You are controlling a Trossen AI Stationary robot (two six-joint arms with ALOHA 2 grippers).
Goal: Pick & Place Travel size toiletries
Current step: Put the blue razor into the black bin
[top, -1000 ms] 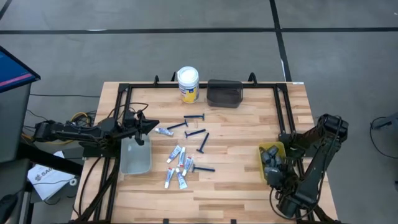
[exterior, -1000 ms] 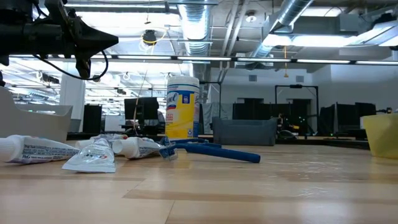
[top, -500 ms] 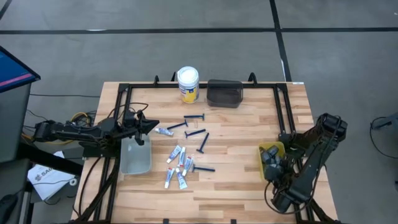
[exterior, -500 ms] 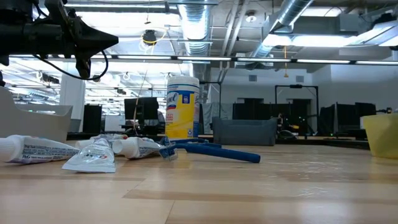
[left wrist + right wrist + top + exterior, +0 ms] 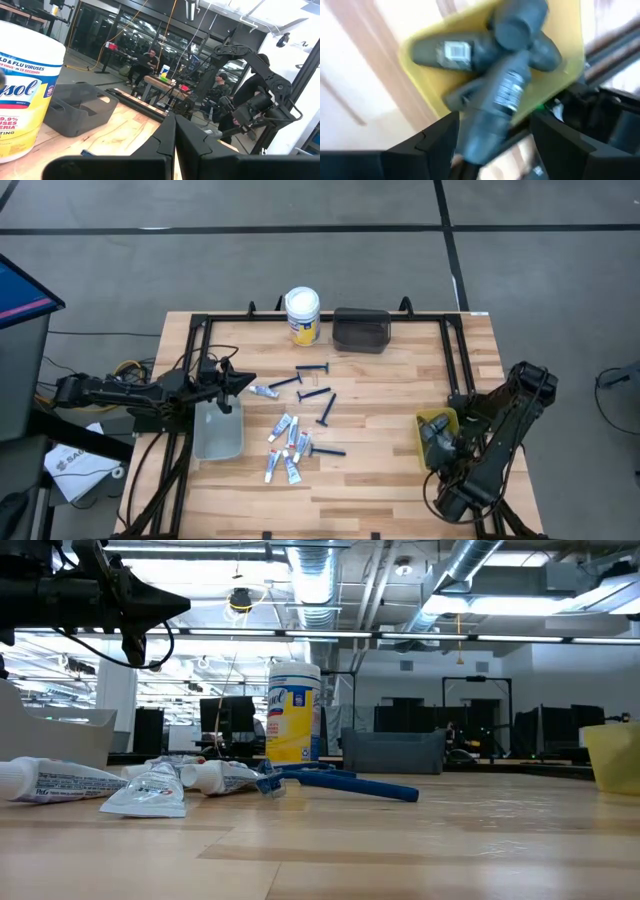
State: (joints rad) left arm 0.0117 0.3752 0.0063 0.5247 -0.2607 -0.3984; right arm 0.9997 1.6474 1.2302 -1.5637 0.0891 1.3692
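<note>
While the left arm is reaching in over the desk's (image 5: 400, 470) left edge, its pincer (image 5: 243, 381) is hovering above the far end of a clear tray (image 5: 218, 432) with its two dark fingers (image 5: 165, 145) pressed fully together and holding nothing. Seen from desk height, that pincer (image 5: 170, 608) is hanging well above the wood.

At the desk's right edge, the right arm is folding down beside a yellow tray (image 5: 424, 420). Its pincer (image 5: 441, 452) is sitting over the near end of that tray. In the right wrist view its fingers (image 5: 432, 140) are standing wide apart, and a dark grey pod (image 5: 497, 107) is lying between them over the tray's near edge; whether they are gripping it cannot be told. More grey pods (image 5: 450, 51) are piling inside the yellow tray (image 5: 570, 50).

Toward the middle of the desk, the other toiletries are lying loose. Several small white-and-blue tubes (image 5: 286, 429) are clustering just right of the clear tray, with one more tube (image 5: 263, 391) near the left pincer. Thin dark-blue razors (image 5: 312, 369) are scattering between the tubes and the far edge, and one razor (image 5: 327, 450) is lying beside the tube cluster. From desk height, the tubes (image 5: 150, 787) and a blue razor (image 5: 340, 783) are resting flat on the wood.

At the far edge, a white-lidded yellow jar (image 5: 302, 315) is standing upright, just beside a dark tray (image 5: 361, 330).
</note>
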